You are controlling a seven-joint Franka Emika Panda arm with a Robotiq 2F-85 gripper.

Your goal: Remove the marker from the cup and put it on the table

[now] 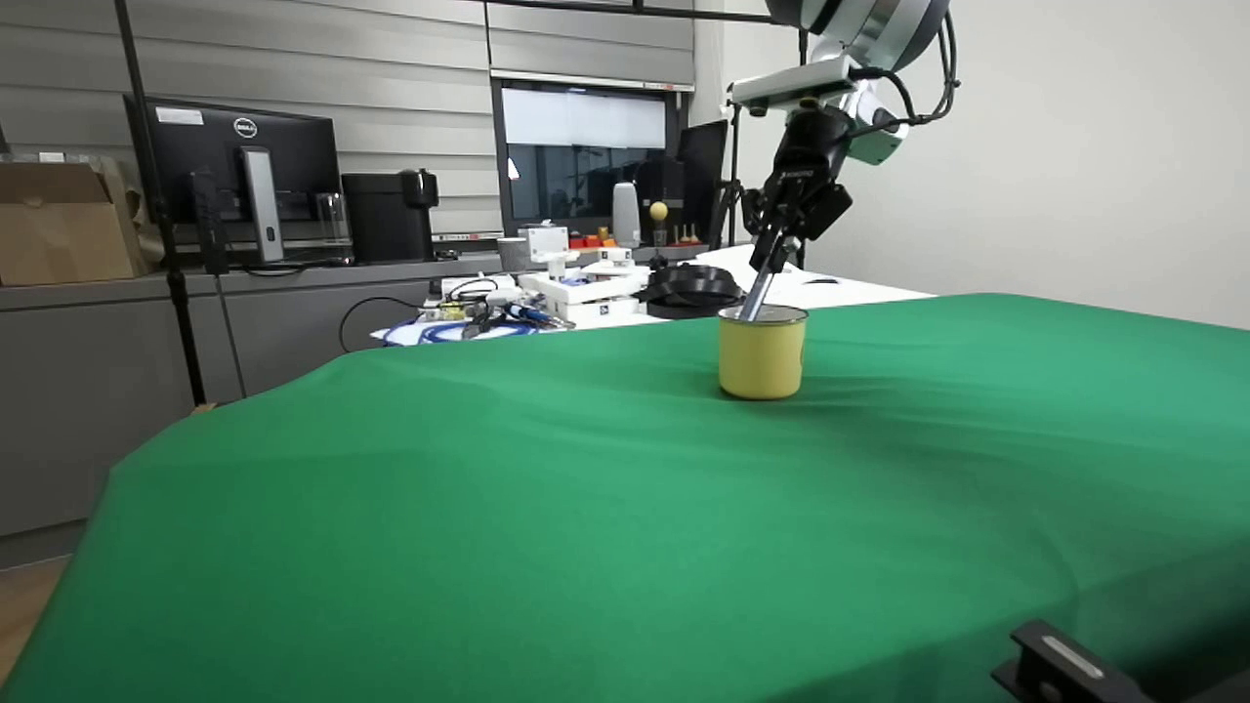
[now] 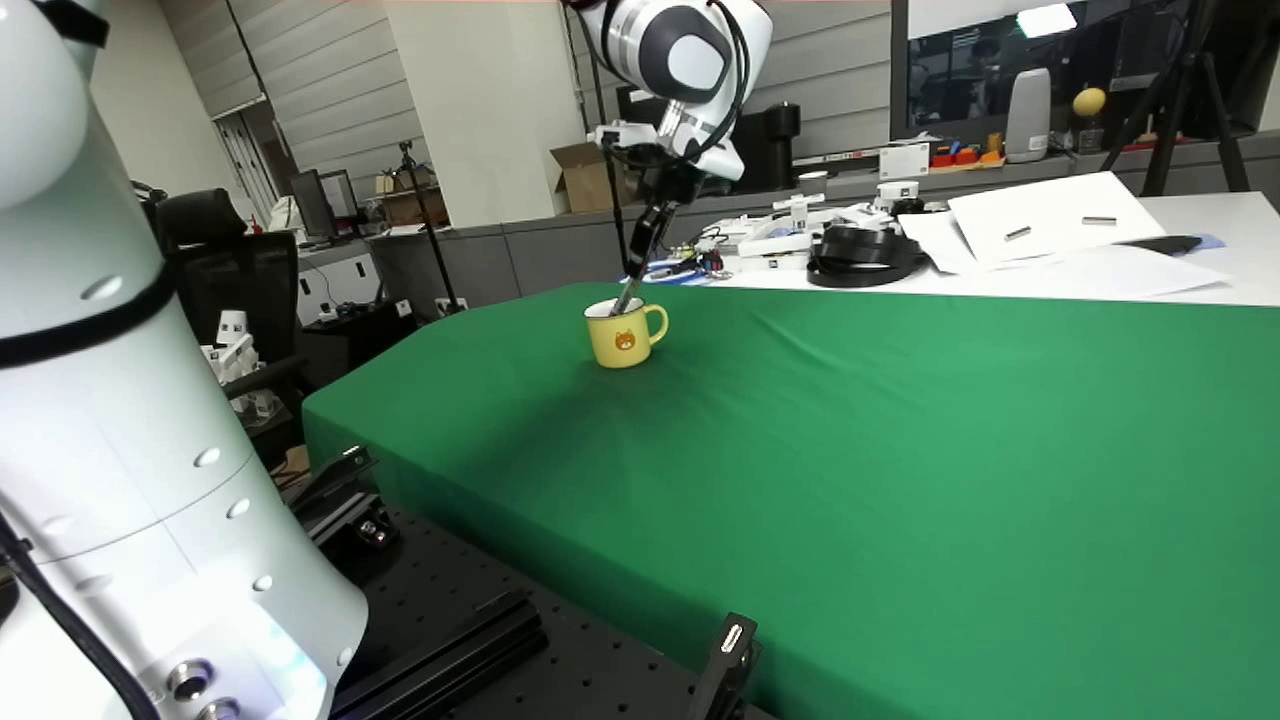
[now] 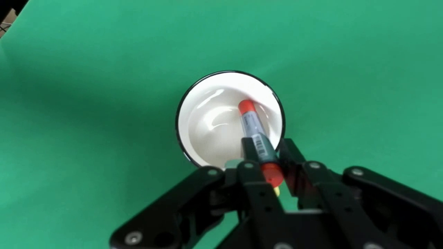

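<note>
The yellow cup (image 1: 762, 361) stands upright on the green-covered table (image 1: 488, 537). In an exterior view its handle and a bear face show on the cup (image 2: 620, 346). In the wrist view the white inside of the cup (image 3: 193, 114) is seen from above. The marker (image 3: 252, 122), red at both ends with a pale label, leans in the cup, one end inside, the other above the rim. My gripper (image 3: 265, 145) is over the rim, its fingers close together on either side of the marker's upper part. A narrow gap may show beside one finger; firm contact is unclear.
A white desk (image 2: 1230, 250) with papers, a black coil (image 2: 865, 255) and loose parts stands behind the table. A black bracket (image 1: 1069, 664) juts in at the table's near edge. The robot's base (image 2: 180, 450) stands beside the table.
</note>
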